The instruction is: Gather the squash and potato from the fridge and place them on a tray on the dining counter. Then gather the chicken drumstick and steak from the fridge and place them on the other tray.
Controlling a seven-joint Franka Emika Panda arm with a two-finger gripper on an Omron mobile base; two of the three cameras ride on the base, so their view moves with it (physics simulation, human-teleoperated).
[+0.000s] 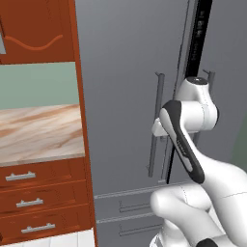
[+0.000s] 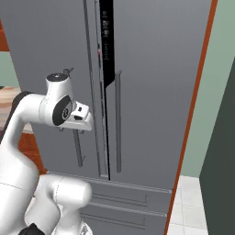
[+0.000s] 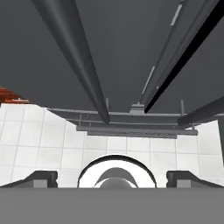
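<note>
1. Tall grey steel fridge [image 1: 130, 96]: left door's long vertical bar handle [image 1: 155, 125] just beside arm's wrist; doors shut, so squash, potato, meats can't be seen.
2. Two-finger gripper [image 3: 112, 177]: dark tips wide apart, holding nothing, pointing down along handle.
3. Step, I'd say: opening fridge. Next: tips round handle, clamp, pull.

The grey fridge [image 1: 125, 72] stands in front of me, and its door on the right is shut. The white arm [image 1: 193, 140] rises before the vertical bar handles [image 1: 155, 123]. At the left there are red-brown drawers [image 1: 41, 198] under a marbled wall counter [image 1: 38, 132].
</note>
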